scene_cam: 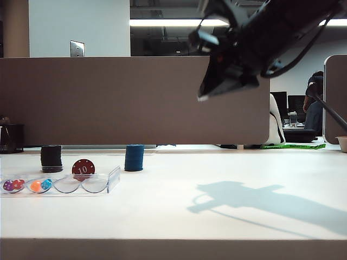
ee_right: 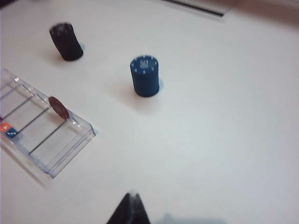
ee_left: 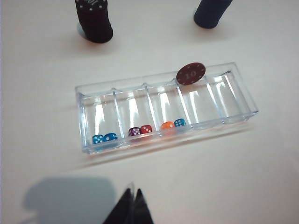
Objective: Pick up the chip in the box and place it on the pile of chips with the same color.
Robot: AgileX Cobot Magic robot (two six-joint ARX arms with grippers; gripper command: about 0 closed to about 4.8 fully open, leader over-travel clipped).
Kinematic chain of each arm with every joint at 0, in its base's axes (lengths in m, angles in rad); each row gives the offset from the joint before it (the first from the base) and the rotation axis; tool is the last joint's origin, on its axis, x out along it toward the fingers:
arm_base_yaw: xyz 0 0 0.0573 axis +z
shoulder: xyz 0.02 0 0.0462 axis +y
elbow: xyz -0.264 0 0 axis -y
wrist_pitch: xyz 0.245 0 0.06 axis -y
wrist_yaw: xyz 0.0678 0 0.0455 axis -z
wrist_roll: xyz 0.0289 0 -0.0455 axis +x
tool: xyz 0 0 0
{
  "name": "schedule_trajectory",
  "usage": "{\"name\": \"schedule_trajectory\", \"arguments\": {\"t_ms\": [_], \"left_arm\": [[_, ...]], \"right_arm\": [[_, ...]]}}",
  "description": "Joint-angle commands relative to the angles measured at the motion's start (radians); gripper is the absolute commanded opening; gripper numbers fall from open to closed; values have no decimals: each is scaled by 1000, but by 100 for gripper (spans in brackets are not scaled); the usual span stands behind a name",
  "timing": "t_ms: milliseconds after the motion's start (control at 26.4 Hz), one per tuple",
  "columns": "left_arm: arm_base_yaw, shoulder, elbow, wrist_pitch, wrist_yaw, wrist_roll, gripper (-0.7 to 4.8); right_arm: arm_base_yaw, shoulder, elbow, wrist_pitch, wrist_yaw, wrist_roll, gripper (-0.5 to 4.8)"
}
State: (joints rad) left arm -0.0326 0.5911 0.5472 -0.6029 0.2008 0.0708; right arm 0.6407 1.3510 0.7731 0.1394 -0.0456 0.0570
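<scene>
I see the round red chip [ee_left: 190,73] upright against the clear box [ee_left: 93,144] wall; left gripper [ee_left: 131,205] and right gripper [ee_right: 131,208], both above the table, have fingers together.

1. I see bright overhead light from a ceiling strip [scene_cam: 179,23].
2. It throws the arm's shadow [scene_cam: 255,200] on the table [scene_cam: 217,179], right of the box [scene_cam: 103,184].
3. White glare streaks the box floor; the arm overhead looks soft and dark.
4. The right wrist view is slightly blurred.

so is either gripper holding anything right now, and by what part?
Nothing held. Left gripper and right gripper both hang shut above the table; the chip stands on edge in the box.
</scene>
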Motion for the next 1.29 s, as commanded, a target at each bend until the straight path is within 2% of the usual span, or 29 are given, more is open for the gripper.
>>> {"name": "schedule_trajectory", "arguments": {"t_ms": [38,644,796,1289], "left_arm": [[1,5,4,23,7,8,-6],[1,5,4,39,25,10,-6],[1,5,4,88,76,71,-6],[2,3,4,101,63,79,-6]], "right_arm": [[0,40,35,2,-1,2,-6],[1,47,42,23,1,-13,-6],[1,47,42,23,2,-94,-6],[-11,45,42,29,2,-135,-6]]}}
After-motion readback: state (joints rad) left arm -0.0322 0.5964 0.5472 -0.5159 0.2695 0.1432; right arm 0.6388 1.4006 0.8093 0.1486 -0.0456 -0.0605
